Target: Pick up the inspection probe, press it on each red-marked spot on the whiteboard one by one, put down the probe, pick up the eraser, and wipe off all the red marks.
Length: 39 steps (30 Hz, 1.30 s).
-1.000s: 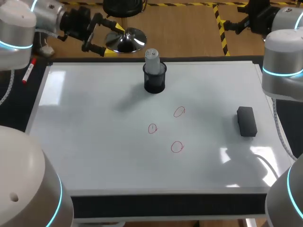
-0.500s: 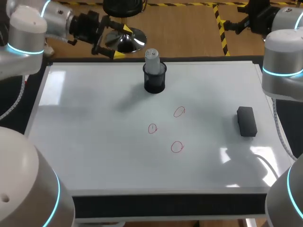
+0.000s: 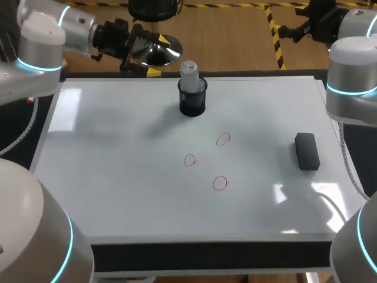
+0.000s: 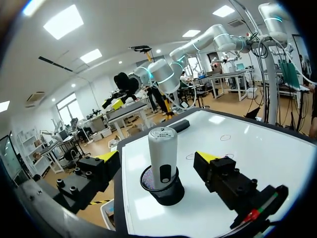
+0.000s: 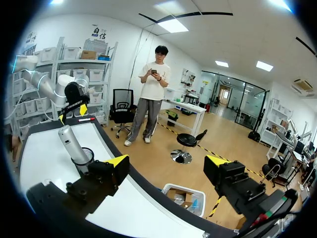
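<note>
Nothing of the task looks done yet: beyond the far left edge of the whiteboard (image 3: 118, 177) the left arm (image 3: 53, 29) holds its jaws wide open and empty, aimed at the probe, and the right arm (image 3: 352, 71) at the far right has jaws just as wide and empty. At the far middle a black mesh cup (image 3: 192, 105) holds the inspection probe (image 3: 188, 72) upright. The eraser (image 3: 307, 151) lies near the right edge and three red circles (image 3: 222, 139) stand unwiped mid-board, so grasping, pressing and wiping are all left.
</note>
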Motion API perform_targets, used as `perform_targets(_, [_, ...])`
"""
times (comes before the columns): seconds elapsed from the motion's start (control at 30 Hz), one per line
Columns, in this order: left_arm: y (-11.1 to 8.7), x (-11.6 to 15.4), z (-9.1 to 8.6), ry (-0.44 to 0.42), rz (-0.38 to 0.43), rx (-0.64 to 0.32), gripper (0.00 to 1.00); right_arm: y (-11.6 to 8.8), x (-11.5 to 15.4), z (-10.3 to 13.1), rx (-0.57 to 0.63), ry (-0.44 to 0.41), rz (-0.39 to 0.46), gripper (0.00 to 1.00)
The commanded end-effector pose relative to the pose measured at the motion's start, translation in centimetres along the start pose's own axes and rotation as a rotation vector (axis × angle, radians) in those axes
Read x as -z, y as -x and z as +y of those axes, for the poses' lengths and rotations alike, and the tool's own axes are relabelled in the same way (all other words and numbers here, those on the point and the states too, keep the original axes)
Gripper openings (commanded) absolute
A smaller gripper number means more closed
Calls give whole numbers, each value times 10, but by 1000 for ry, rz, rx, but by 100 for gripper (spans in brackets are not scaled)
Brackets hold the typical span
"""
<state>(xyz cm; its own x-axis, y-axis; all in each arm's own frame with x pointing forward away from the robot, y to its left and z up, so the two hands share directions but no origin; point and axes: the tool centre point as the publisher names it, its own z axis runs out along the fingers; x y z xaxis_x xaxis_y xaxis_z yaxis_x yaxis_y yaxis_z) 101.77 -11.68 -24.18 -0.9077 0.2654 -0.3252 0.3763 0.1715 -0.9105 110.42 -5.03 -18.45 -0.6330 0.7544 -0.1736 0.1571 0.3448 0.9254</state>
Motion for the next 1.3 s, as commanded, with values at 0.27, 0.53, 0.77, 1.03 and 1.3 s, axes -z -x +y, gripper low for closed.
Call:
perform_targets(0.27, [-4, -16, 17, -32, 20, 14, 100, 0, 0, 0, 0, 0, 0, 100])
perform_targets(0.53, [-10, -31, 19, -36, 18, 26, 100, 0, 0, 0, 0, 0, 0, 100])
perform_targets(0.77, [-12, -47, 20, -39, 10, 29, 100, 0, 0, 0, 0, 0, 0, 100])
perform_targets(1.03, [-7, -60, 23, -46, 19, 37, 100, 0, 0, 0, 0, 0, 0, 100])
perform_targets(1.3, [0, -73, 31, -48, 26, 59, 100, 0, 0, 0, 0, 0, 0, 100])
